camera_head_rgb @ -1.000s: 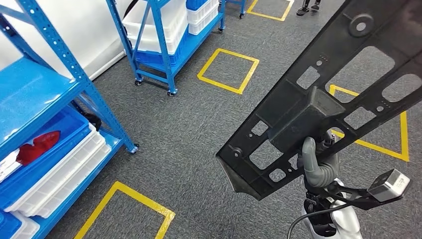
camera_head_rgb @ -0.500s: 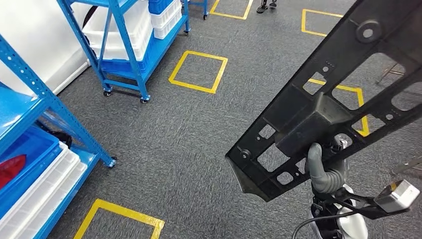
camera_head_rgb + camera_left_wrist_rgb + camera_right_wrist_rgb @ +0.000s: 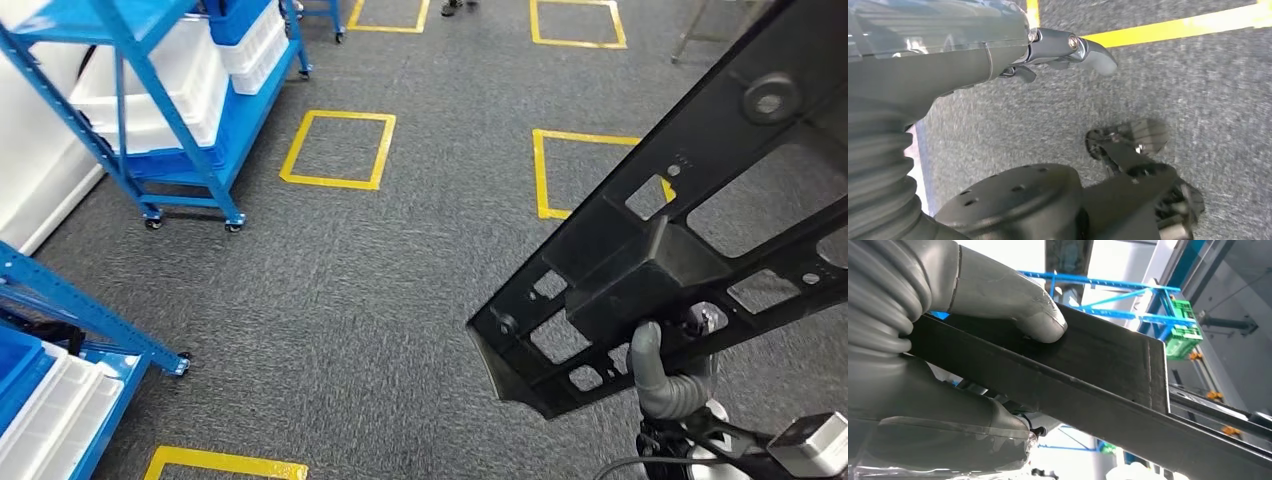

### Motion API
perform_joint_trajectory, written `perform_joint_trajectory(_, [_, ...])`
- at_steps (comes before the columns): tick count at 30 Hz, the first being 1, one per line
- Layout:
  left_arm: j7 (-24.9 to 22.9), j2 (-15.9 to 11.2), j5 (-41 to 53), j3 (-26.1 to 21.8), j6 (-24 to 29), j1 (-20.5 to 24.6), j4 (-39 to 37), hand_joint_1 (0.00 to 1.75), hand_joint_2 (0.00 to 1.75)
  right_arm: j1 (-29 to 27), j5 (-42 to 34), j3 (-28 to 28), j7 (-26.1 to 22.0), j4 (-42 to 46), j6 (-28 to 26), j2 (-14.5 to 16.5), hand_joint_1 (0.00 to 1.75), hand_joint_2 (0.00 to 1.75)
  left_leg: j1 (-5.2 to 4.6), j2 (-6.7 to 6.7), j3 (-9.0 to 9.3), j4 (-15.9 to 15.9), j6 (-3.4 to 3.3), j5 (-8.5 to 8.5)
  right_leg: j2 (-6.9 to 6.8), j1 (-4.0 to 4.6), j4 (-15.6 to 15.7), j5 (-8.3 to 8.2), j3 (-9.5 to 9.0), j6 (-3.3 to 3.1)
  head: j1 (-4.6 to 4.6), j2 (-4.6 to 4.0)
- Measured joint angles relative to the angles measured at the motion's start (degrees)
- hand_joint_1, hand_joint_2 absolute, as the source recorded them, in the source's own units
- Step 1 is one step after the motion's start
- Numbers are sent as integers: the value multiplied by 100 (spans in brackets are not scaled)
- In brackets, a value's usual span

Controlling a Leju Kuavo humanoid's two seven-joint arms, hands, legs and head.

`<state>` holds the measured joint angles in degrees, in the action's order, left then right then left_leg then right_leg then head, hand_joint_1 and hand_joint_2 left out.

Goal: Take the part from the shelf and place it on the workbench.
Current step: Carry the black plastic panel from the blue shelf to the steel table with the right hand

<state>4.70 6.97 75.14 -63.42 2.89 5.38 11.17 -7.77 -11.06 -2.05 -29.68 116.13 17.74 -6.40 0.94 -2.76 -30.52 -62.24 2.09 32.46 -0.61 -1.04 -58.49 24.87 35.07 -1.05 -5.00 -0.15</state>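
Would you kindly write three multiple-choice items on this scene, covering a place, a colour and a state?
1. Where is the black part?
A. on a shelf
B. in the right hand
C. on the floor

2. What colour are the floor squares?
A. yellow
B. red
C. white

3. What does the left hand hold?
A. the part
B. a white bin
C. nothing

Key: B, the thumb presses on the part in the right wrist view; A, yellow outlines mark the grey carpet; C, nothing lies in it above the carpet.

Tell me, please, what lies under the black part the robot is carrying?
Under the black part, grey carpet and yellow floor markings show through its cutouts. The right hand grips it from below. Floor behind its solid sections is hidden.
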Motion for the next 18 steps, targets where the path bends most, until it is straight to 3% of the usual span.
perform_joint_trajectory(2, [9, -11, -19, -8, 8, -3, 0, 0, 175, 61, 0, 0, 14, -12, 16, -1, 175, 175, -6, 177, -395, -791, -15, 339, 125, 28, -4, 2, 1, -43, 0, 0])
perform_joint_trajectory(3, [10, -15, -21, -13, 7, -1, 0, 0, 175, 74, 0, 0, 27, -24, 17, -1, 175, 175, -15, 203, -548, -1074, -29, 397, 196, 46, -9, 6, -3, -55, 0, 0])
perform_joint_trajectory(4, [3, -17, -20, -16, 3, 2, 0, 0, 175, 79, 1, 0, 42, -35, 15, 0, 175, 175, -24, 214, -614, -1162, -50, 342, 269, 64, -14, 8, -10, -62, 1, 0])
perform_joint_trajectory(6, [-33, -21, -9, -19, -7, 7, 0, 0, 175, 76, 6, 0, 60, -46, 8, 1, 175, 175, -45, 273, -443, -683, -126, -57, 420, 97, -21, 11, -33, -65, 1, 0])
perform_joint_trajectory(8, [-102, -36, 2, -20, -24, -6, -1, 0, 175, 51, 39, 0, 55, -42, -11, 0, 175, 175, -50, 523, -159, 53, -219, -401, 560, 109, -30, 6, -31, -49, 1, 0])
perform_joint_trajectory(10, [-200, -54, 16, -20, -44, -8, -1, 0, 175, -21, 114, 0, 34, -34, -19, -1, 175, 175, -69, 692, -43, 388, -256, -473, 676, 74, -33, -18, 12, 14, 1, 0])
perform_joint_trajectory(12, [-270, -54, 23, -20, -62, 4, -1, 0, 175, -102, 183, 3, 14, -29, 4, 8, 175, 175, -71, 606, -15, 469, -270, -499, 759, 45, -23, -48, 42, 92, 0, 0])
perform_joint_trajectory(14, [-262, -50, 18, -21, -74, 5, 0, 0, 175, -100, 210, 8, 10, -32, 44, 26, 175, 175, -41, 469, 33, 562, -314, -553, 568, 65, -170, 48, 118, 154, 1, 0])
perform_joint_trajectory(16, [-185, -51, 3, -21, -77, -6, 0, 0, 175, -31, 220, 26, 33, -49, 90, 43, 175, 175, -35, 313, 54, 605, -345, -576, 244, 63, -739, 363, 399, 216, 2, 0])
perform_joint_trajectory(18, [-76, -50, -22, -22, -63, -16, 0, 0, 175, 20, 216, 54, 76, -91, 137, 55, 175, 175, -39, 167, 49, 601, -346, -570, 124, 20, -1397, 622, 726, 274, 2, 0])
